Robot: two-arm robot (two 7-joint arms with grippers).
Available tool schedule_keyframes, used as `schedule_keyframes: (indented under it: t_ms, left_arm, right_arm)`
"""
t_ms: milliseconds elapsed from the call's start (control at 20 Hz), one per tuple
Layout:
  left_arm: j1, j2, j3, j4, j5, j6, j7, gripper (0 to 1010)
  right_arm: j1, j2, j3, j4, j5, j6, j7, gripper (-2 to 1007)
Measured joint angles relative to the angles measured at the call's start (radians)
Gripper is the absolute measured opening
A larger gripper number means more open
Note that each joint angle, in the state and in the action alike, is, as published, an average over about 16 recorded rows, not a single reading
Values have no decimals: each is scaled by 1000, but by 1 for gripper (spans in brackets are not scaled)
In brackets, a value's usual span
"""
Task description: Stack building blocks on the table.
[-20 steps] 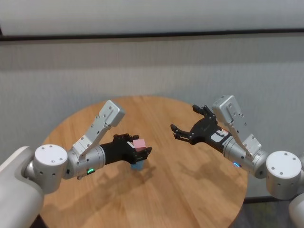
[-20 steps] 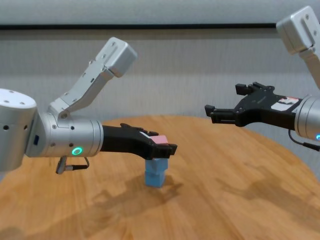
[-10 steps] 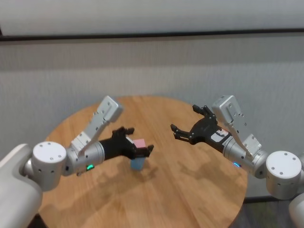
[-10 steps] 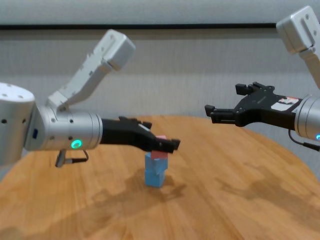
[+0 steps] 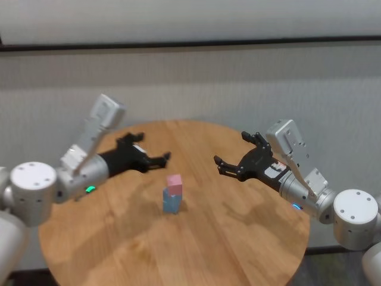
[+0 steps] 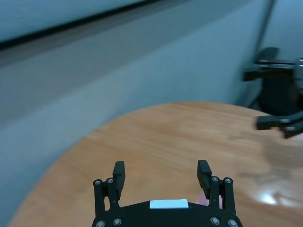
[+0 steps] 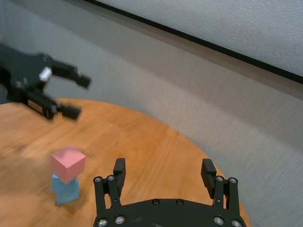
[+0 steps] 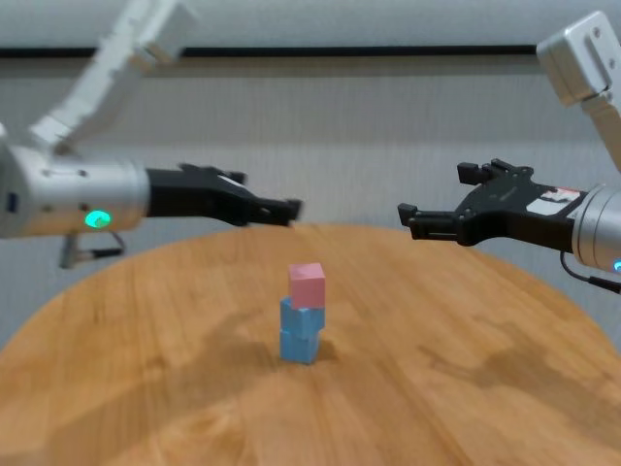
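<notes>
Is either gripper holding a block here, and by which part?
Nothing is held: left gripper and right gripper are open, clear of the pink block.

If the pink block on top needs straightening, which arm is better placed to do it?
Probably the left. Its gripper hangs open just behind and left of the pink block; the right gripper, also open, hovers farther off.

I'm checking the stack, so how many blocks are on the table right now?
3, all in one stack mid-table: the pink block on top, upper blue block beneath it, lower blue block at the bottom. None visible elsewhere.
</notes>
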Motion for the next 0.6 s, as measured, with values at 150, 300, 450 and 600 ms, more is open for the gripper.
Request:
schedule_keyframes:
  t_ms: [150,300,450,600]
  left_arm:
    - [7,26,-18,-16,-1,-5,9,1003]
    - [14,50,-32,-26,0,-10,15,1003]
    - [19,69,-42,-29,4,-17,16,1003]
    - [21,79,-46,-28,8,-22,16,1002]
  right_arm:
    - [0,0,0,0,0,0,0,1005]
    - [0,0,0,0,0,0,0,1005]
    - [0,0,0,0,0,0,0,1004]
    - [0,0,0,0,0,0,0,1004]
